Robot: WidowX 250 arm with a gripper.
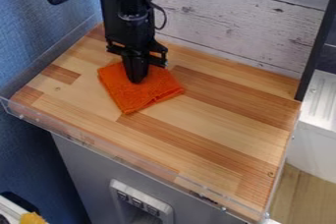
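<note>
The black gripper (136, 74) points down over the back-left part of the wooden counter, its tip against the upper part of an orange cloth (136, 96). Folded into a rough square, the cloth lies flat on the wood, with one corner toward the front and another toward the right. The gripper covers part of the cloth's back edge. Whether any fabric is pinched between its fingers cannot be made out.
The wooden counter (216, 132) has a clear plastic rim (131, 155) along its front. Behind it stands a whitewashed plank wall (230, 21), and a blue wall (33, 36) is at the left. A black post (318, 46) rises at the back right corner, beside a white surface (322, 102).
</note>
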